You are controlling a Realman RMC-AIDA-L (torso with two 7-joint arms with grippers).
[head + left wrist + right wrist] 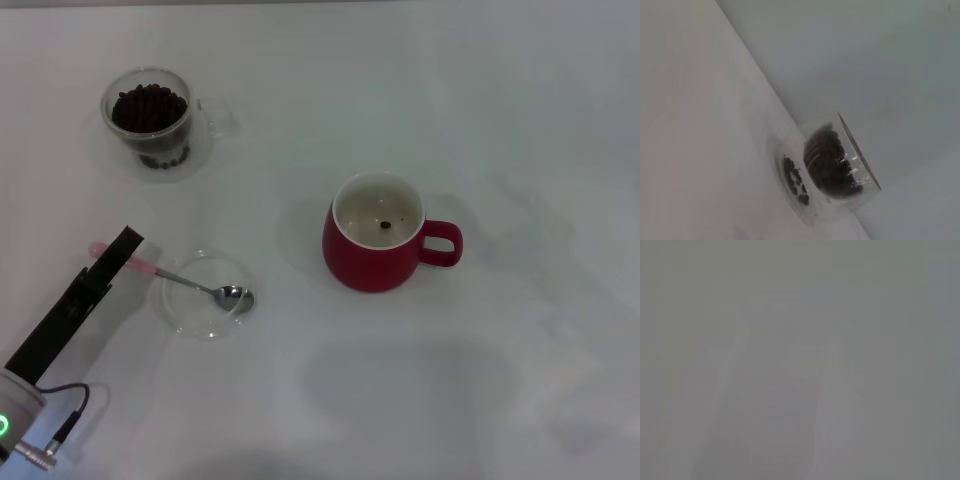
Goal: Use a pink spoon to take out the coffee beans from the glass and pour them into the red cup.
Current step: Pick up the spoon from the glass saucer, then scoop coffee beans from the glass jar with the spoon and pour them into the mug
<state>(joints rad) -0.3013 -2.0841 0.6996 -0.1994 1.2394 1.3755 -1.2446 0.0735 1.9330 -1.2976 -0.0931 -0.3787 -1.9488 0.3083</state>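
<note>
The left arm's pincer is a slim black bar; its wrist is white, with a green light and a black cable.

A plain white table fills the head view, smooth and without markings, with soft grey shadows falling across its near part. On it lies a shallow clear round glass dish, low-walled and see-through, so the white surface shows through its base. Taking the dish as landmark, the table stretches away from it on every side and reaches the frame edges.
</note>
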